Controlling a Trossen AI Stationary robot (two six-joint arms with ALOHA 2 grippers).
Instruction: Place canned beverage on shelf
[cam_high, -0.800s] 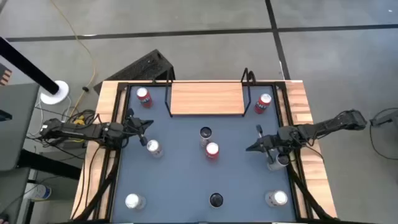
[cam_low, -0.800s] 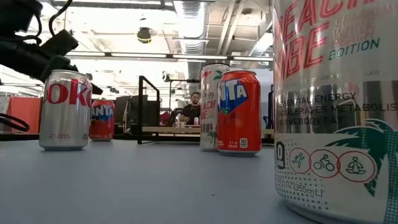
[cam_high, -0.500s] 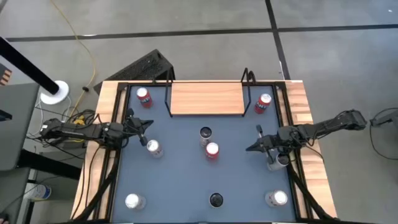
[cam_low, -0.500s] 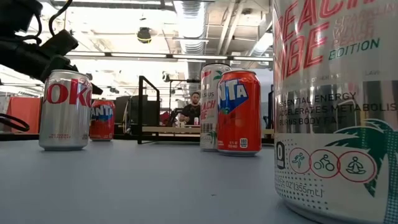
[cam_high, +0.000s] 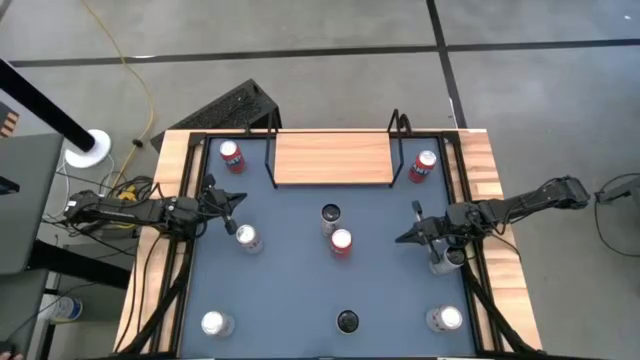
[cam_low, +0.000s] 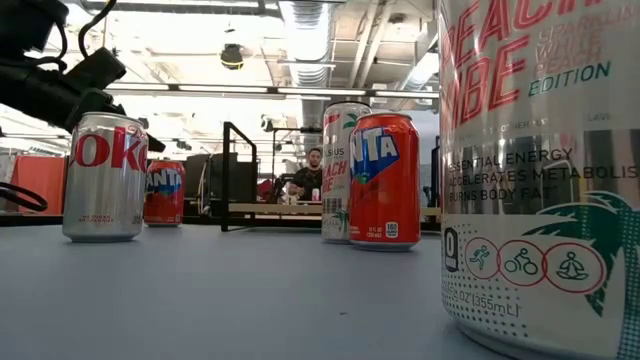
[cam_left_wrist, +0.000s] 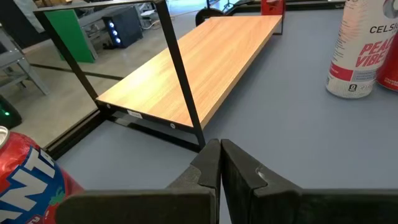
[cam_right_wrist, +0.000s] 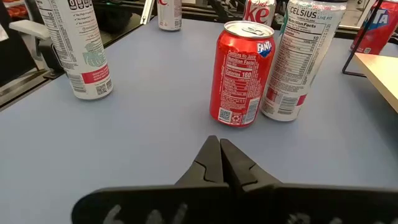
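Note:
The shelf (cam_high: 332, 158), a light-wood board on a black wire frame, stands at the table's far middle with nothing on it; it also shows in the left wrist view (cam_left_wrist: 205, 62). Several cans stand upright on the blue tabletop. A red Fanta can (cam_high: 341, 243) (cam_right_wrist: 241, 74) and a tall white Celsius can (cam_high: 330, 217) (cam_right_wrist: 298, 59) are at the centre, and a silver Coke can (cam_high: 247, 238) (cam_low: 105, 178) is left of them. My left gripper (cam_high: 238, 198) (cam_left_wrist: 221, 155) hovers shut by the left rail. My right gripper (cam_high: 402, 238) (cam_right_wrist: 219, 152) hovers shut at the right, pointing at the Fanta can.
Red cans stand beside the shelf's left end (cam_high: 231, 156) and right end (cam_high: 424, 166). More cans stand along the near edge (cam_high: 212, 323) (cam_high: 347, 321) (cam_high: 445, 319), and one can (cam_high: 447, 258) stands under my right arm. Wooden rails (cam_high: 497, 190) border the table.

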